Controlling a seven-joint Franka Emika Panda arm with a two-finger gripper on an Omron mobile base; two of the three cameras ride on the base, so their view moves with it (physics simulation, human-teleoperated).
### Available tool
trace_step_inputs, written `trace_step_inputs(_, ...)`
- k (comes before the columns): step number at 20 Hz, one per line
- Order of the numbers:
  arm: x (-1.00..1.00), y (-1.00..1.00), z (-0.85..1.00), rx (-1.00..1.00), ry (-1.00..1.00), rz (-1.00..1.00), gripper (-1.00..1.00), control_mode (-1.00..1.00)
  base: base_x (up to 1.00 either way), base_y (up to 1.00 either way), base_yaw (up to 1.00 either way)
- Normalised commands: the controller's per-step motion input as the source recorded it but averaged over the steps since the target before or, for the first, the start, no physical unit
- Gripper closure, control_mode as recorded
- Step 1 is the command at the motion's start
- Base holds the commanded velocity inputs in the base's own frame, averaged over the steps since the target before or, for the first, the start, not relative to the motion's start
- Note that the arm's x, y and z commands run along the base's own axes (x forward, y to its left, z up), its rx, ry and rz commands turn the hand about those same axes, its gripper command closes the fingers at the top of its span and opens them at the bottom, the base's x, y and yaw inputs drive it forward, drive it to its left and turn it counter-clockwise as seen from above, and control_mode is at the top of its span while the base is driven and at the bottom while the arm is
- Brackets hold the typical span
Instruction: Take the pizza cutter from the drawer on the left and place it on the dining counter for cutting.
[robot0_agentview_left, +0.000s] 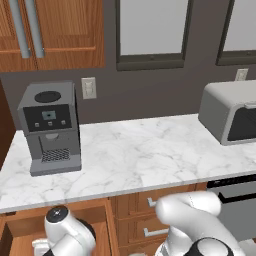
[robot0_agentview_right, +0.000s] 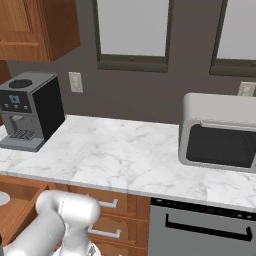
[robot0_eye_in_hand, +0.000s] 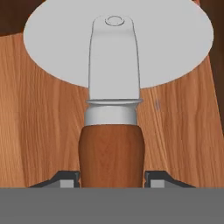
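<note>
In the hand view the pizza cutter (robot0_eye_in_hand: 112, 144) points away from me, its reddish-brown handle leading to a silver collar and a round grey wheel (robot0_eye_in_hand: 52, 39). My gripper (robot0_eye_in_hand: 112, 179) is shut on the handle, with a dark fingertip (robot0_eye_in_hand: 69, 179) pressed to each side. Behind the cutter is the wooden floor of the drawer (robot0_eye_in_hand: 35, 122). The drawer (robot0_agentview_left: 25, 232) stands pulled out at the lower left of the left base view, and my white arm (robot0_agentview_left: 70, 232) reaches down into it. The right base view has the drawer (robot0_agentview_right: 20, 205) at its lower left. The dining counter is out of view.
Above the drawer runs a marble worktop (robot0_agentview_left: 140, 155) with a grey coffee machine (robot0_agentview_left: 50, 127) on the left and a grey microwave (robot0_agentview_right: 220, 132) on the right. Narrow stacked drawers (robot0_agentview_left: 150, 220) and a dark appliance front (robot0_agentview_right: 200, 230) lie to the right of the open drawer.
</note>
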Motion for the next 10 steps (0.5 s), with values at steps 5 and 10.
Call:
trace_step_inputs(5,-0.11,-0.37,0.77,0.00,-0.04,0.00,1.00,-1.00,0.00,0.00,0.00)
trace_step_inputs(10,-0.14,-0.53,0.70,0.00,0.00,0.00,1.00,-1.00,0.00,0.00,0.00)
